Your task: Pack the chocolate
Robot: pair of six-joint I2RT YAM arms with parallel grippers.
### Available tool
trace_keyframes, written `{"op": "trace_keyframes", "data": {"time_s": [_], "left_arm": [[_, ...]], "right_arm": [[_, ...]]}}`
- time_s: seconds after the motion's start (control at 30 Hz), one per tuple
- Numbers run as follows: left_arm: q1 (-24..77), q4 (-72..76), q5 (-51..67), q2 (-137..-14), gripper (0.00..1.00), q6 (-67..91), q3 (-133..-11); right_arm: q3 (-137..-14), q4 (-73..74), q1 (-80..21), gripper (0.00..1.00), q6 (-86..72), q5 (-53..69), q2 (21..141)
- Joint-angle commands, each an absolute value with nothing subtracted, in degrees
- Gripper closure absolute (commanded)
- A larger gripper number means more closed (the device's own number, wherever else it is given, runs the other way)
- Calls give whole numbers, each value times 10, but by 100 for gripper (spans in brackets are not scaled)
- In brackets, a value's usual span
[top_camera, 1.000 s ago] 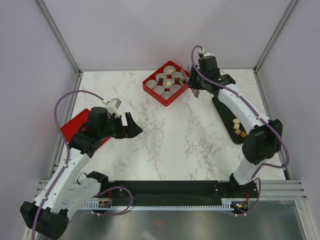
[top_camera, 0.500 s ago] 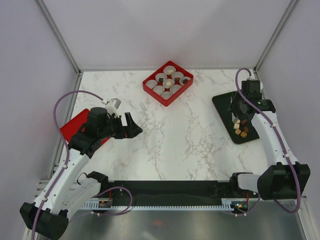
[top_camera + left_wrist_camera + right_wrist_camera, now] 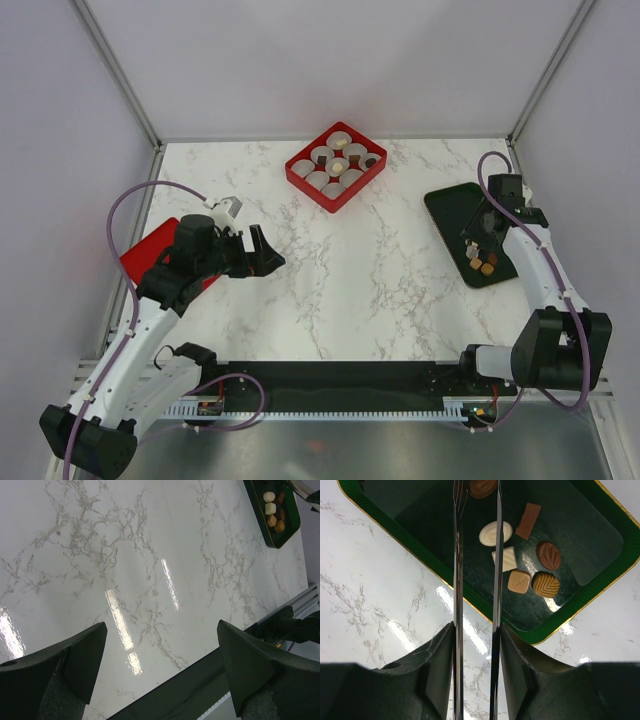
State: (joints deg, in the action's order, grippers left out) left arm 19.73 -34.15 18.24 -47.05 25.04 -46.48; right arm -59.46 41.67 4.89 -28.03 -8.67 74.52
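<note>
Several pieces of chocolate [image 3: 519, 581], brown, tan and white, lie in a dark green tray [image 3: 560, 616] at the table's right side [image 3: 455, 210]. My right gripper [image 3: 476, 627] hangs over the tray's near edge [image 3: 478, 238], shut on long metal tweezers [image 3: 458, 580]. Their tips reach a brown oval piece [image 3: 482, 487] at the frame's top edge; whether they pinch it I cannot tell. My left gripper [image 3: 262, 250] hovers open and empty over the marble [image 3: 160, 630]. A red box [image 3: 300, 172] of white paper cups holds several tan and dark brown pieces.
A flat red lid [image 3: 140, 255] lies under my left arm near the left wall. The tray and its chocolates [image 3: 272, 515] show far off in the left wrist view. A black rail [image 3: 340, 375] runs along the near table edge.
My right arm has swung from the red box at the back over to the green tray, tweezers still in its jaws, and lowered toward the pieces. The left arm has not moved.
</note>
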Motion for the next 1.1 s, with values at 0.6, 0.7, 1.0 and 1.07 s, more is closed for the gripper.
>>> {"op": "trace_keyframes", "data": {"time_s": [0.6,0.7,1.0,1.07], "left_arm": [[196,-325,189,-469,0,226,-462],[196,-325,190,-468,0,226,-462],[196,-326,192,-471,0,226,-463],[196,-326,190,-471,0,226,-462]], "right_arm": [[-569,356,55,56,-309,-41,765],[-563,359,55,57,-310,-21,752],[-573,360,56,63,-308,-1,736],[-581,360,55,63,-306,-1,736]]}}
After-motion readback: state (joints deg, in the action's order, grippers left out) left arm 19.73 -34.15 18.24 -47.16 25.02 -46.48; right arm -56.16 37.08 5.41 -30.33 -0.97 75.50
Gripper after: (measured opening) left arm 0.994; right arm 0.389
